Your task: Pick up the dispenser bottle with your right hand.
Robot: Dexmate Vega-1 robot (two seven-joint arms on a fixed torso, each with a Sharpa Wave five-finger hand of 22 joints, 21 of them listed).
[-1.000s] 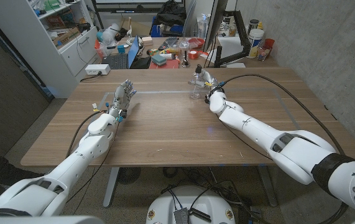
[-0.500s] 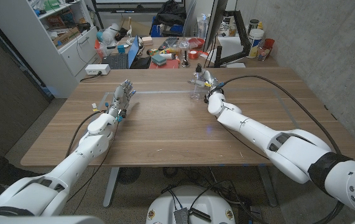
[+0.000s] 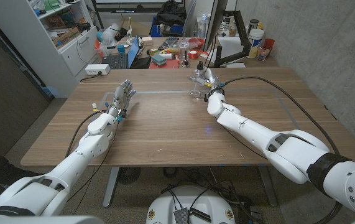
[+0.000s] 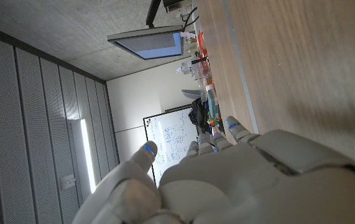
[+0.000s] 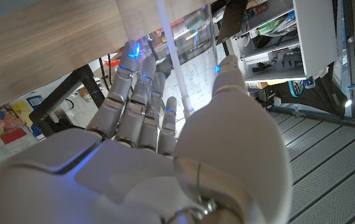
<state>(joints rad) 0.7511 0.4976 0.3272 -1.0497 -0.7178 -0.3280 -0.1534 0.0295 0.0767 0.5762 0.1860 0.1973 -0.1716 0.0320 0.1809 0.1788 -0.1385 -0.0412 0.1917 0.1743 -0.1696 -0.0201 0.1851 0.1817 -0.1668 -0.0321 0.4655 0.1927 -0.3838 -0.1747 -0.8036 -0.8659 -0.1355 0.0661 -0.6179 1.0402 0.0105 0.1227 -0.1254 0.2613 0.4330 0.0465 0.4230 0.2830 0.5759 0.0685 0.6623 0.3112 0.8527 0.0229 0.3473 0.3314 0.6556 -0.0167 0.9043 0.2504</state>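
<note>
The clear dispenser bottle [image 3: 195,88] with a pump top stands on the wooden table [image 3: 165,127], far of the middle. My right hand [image 3: 207,83] is right beside it. In the right wrist view the bottle [image 5: 188,56] rises from the tabletop between my thumb [image 5: 230,78] and my nearly straight fingers [image 5: 141,81], which flank it closely without curling round it. My left hand [image 3: 122,99] stays over the left half of the table, fingers stretched out and apart, holding nothing. The left wrist view looks over the back of that hand [image 4: 239,180] along bare wood.
A second table behind holds bottles, boxes and a red item [image 3: 183,59]. A black monitor arm [image 3: 230,37] stands at the far right edge. A black cable [image 3: 270,84] runs across the right half. White shelving [image 3: 71,37] stands at the far left.
My right hand has risen slightly, closer around the bottle. The left arm has not moved.
</note>
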